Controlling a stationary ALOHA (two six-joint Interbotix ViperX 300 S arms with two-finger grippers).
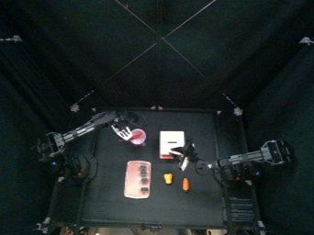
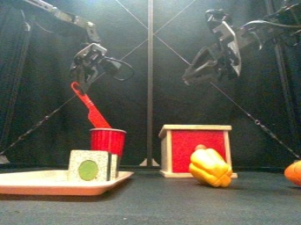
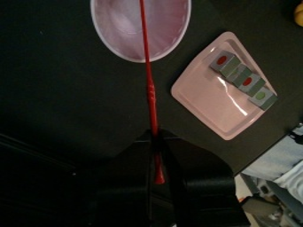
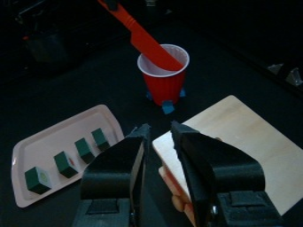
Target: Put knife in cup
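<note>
My left gripper [image 3: 158,164], clamped on the knife [image 2: 90,107], holds its tip inside the cup [image 2: 107,141]; next I release, while the right gripper [image 4: 159,133] idles slightly parted.

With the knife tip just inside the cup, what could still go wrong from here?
1. The knife leans steeply, with only its tip in the cup; released now, it may tip out over the rim.
2. The left tool holds the knife's top end, so pushing down at this slant might topple the cup.
3. The tray sits close beside the cup and could catch a falling knife.
</note>
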